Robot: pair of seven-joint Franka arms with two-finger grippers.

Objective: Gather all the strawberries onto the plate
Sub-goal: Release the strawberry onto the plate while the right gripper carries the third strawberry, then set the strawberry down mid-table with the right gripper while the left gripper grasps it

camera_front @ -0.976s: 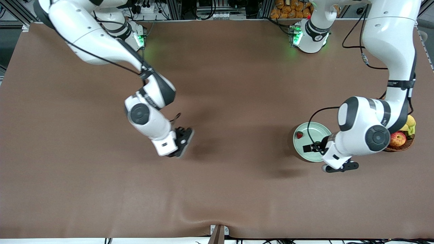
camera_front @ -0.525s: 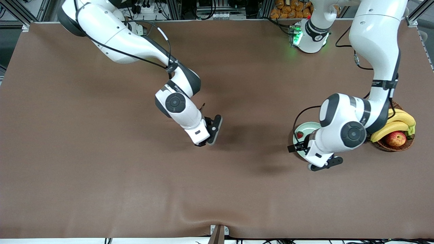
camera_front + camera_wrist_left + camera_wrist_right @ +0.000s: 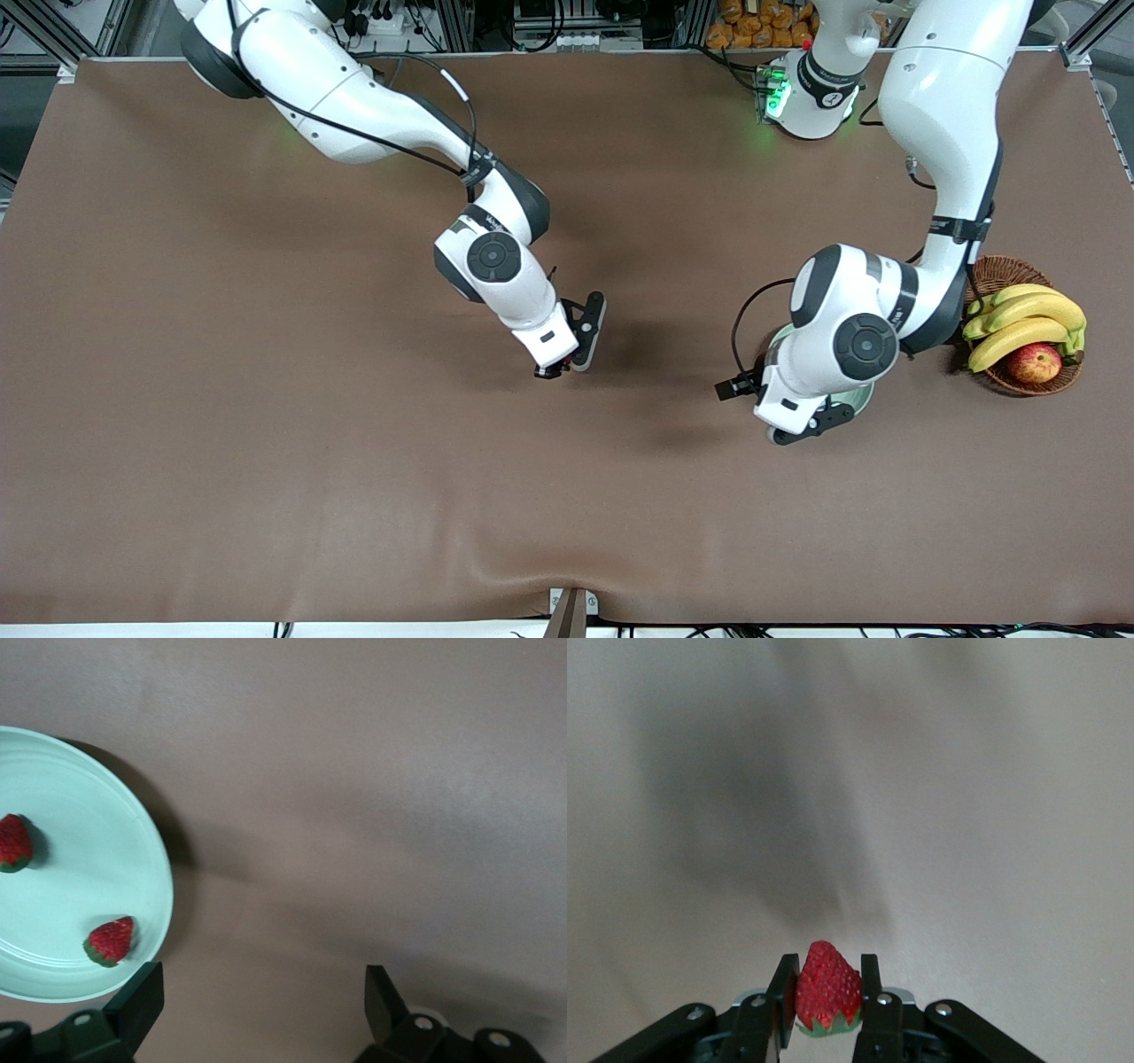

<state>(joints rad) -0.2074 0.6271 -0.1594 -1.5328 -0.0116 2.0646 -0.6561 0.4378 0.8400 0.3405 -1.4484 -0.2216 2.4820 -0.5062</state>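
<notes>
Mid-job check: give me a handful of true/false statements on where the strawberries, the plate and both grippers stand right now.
1. The right gripper is shut on a small red strawberry with a green cap. True.
2. The round pale mint-green plate holds no berries. False: two strawberries lie on it.
3. The left gripper is open and holds nothing. True.
4. The red-yellow apple sits on the plate. False: it is in the brown woven wicker basket beside the yellow bananas.
</notes>
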